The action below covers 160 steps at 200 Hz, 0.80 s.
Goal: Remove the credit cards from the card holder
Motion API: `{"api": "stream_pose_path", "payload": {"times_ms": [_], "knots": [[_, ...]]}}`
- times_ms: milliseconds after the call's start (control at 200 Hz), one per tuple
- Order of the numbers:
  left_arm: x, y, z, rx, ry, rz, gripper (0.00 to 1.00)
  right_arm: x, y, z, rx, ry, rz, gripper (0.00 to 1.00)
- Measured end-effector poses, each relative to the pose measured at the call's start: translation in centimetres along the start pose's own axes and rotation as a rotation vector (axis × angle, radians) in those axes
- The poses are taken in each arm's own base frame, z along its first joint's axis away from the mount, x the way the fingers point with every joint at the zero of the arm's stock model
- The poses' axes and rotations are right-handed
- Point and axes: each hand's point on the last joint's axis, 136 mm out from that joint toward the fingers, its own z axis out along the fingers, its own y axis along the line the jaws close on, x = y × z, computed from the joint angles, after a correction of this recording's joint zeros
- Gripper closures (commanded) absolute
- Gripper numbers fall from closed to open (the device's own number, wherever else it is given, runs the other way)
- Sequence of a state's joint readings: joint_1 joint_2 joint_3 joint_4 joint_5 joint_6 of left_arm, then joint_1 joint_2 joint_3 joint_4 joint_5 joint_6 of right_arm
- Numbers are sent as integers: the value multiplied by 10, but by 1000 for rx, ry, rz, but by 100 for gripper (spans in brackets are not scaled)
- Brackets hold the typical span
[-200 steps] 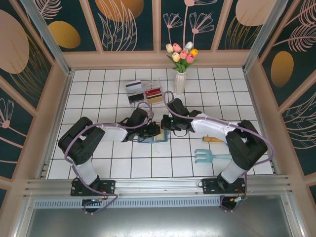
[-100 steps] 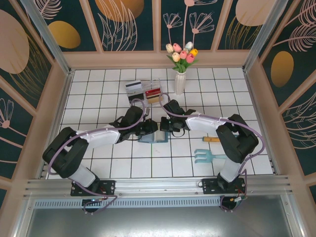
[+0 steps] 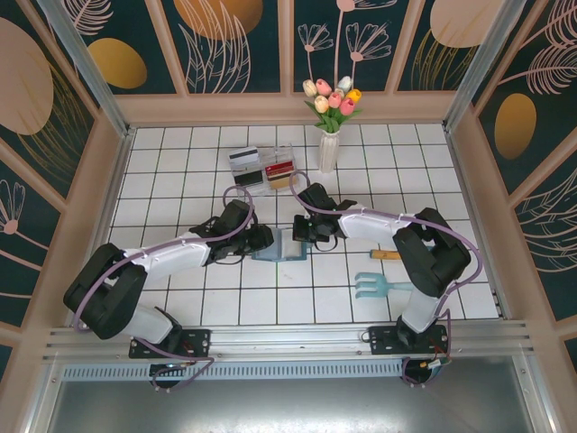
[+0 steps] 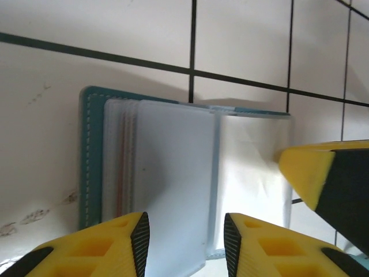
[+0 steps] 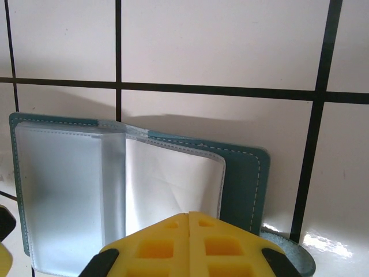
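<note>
Card holder (image 3: pixel 287 245) is found lying open at the middle of the worktop (image 3: pixel 171 176); left gripper (image 4: pixel 184 231) is seen narrowly parted above it, gripping nothing; right gripper (image 5: pixel 188 222) is closed tight at its edge.

The flat teal stitched bifold card holder (image 5: pixel 249 179) looked matt, its translucent plastic sleeves (image 4: pixel 173 184) smooth; the white tiles (image 5: pixel 219 40) shone glossy.

The card holder (image 5: pixel 138 190) is recorded lying open on the white tiled surface (image 5: pixel 230 40), with frosted clear sleeves spread over a teal stitched cover. The right gripper (image 5: pixel 188 216) is noted at the lower edge, yellow fingers pressed together without a gap, overlapping the holder's near edge.
</note>
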State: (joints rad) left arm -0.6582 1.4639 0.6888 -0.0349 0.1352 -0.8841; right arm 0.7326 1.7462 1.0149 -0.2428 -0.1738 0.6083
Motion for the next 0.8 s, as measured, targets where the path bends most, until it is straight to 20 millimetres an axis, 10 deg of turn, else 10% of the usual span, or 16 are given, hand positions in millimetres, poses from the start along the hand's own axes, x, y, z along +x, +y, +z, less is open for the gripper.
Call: {"api": "stream_pose_path", "payload": {"times_ms": [801], "knots": [[12,8,9,10,30,-13,68,5,-1,5,7,16,-4,94]]}}
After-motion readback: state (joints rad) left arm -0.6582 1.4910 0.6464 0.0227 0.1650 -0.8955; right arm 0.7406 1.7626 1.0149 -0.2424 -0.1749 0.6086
